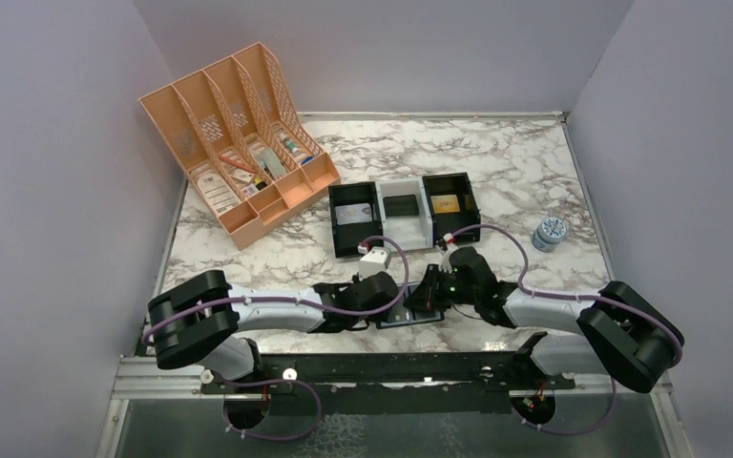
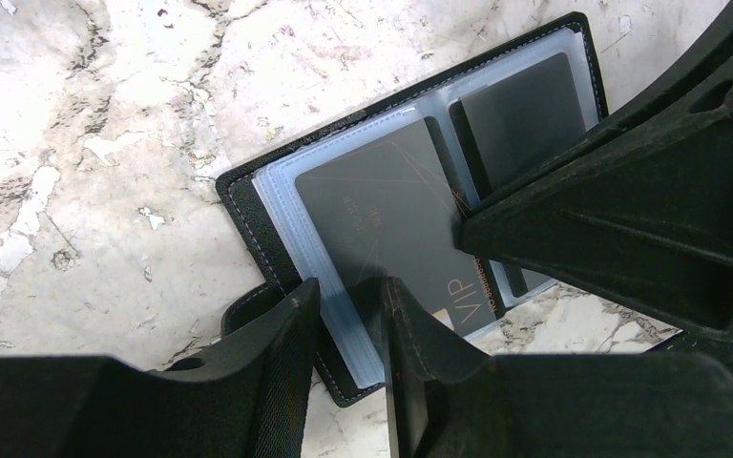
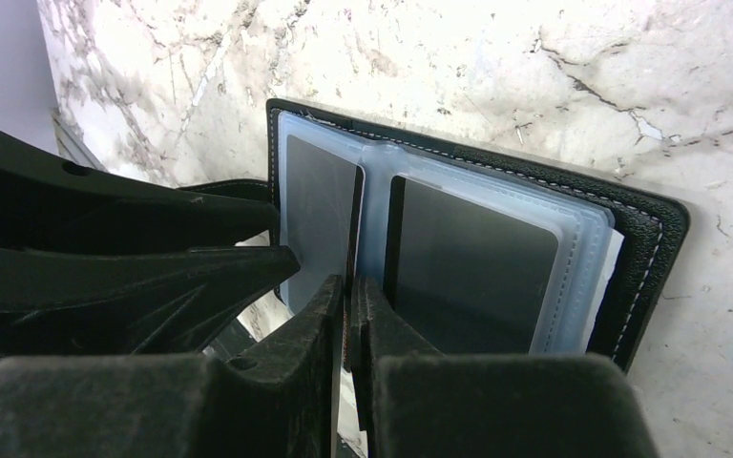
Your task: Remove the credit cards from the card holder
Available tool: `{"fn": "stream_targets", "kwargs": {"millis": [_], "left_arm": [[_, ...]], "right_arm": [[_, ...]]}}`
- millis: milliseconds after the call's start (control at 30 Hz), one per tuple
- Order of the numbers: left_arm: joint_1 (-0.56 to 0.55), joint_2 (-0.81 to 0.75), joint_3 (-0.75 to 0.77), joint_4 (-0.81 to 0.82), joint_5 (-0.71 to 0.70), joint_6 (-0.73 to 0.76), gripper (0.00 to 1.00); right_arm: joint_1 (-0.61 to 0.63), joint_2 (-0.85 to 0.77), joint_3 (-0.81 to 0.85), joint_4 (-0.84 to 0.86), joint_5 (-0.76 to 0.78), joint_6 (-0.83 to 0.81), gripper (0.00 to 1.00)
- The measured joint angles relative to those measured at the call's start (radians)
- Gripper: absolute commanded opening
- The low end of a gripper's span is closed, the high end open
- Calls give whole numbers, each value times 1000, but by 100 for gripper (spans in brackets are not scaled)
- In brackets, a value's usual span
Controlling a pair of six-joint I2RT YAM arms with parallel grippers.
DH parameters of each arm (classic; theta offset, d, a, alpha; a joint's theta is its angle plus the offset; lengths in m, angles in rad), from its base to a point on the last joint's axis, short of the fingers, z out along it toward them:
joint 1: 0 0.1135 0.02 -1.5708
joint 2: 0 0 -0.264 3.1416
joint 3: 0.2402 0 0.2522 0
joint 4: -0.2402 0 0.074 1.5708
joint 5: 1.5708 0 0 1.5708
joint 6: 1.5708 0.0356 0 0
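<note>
The black card holder (image 2: 243, 205) lies open on the marble near the front edge, its blue-grey sleeves facing up. A dark credit card (image 2: 382, 219) marked VIP sits in one sleeve, and a second dark card (image 2: 525, 114) in the sleeve beside it. My left gripper (image 2: 348, 315) is partly open at the holder's left part, with the stack of sleeves between its fingers. My right gripper (image 3: 350, 305) is shut on the thin edge of the VIP card (image 3: 320, 219), which is still mostly inside its sleeve. In the top view both grippers meet over the holder (image 1: 406, 320).
A black-and-white three-compartment tray (image 1: 380, 196) stands just behind the grippers. A peach desk organiser (image 1: 234, 134) with small items stands at the back left, and a small round jar (image 1: 551, 233) at the right. Grey walls close in three sides.
</note>
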Motion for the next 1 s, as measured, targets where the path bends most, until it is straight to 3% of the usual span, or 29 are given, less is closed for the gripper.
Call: {"fn": "stream_targets", "kwargs": {"millis": [433,533,1000], "left_arm": [[0,0,-1,1,-1,-13,34],[0,0,-1,2,-1,-14,35],[0,41,37,-31,-39,-17,27]], "right_arm": [[-24,-5,-12,15,-42,16,7],[-32,-5,-13,17,-54,16,3],[-97,28,-17,63,-179,-25,3]]}}
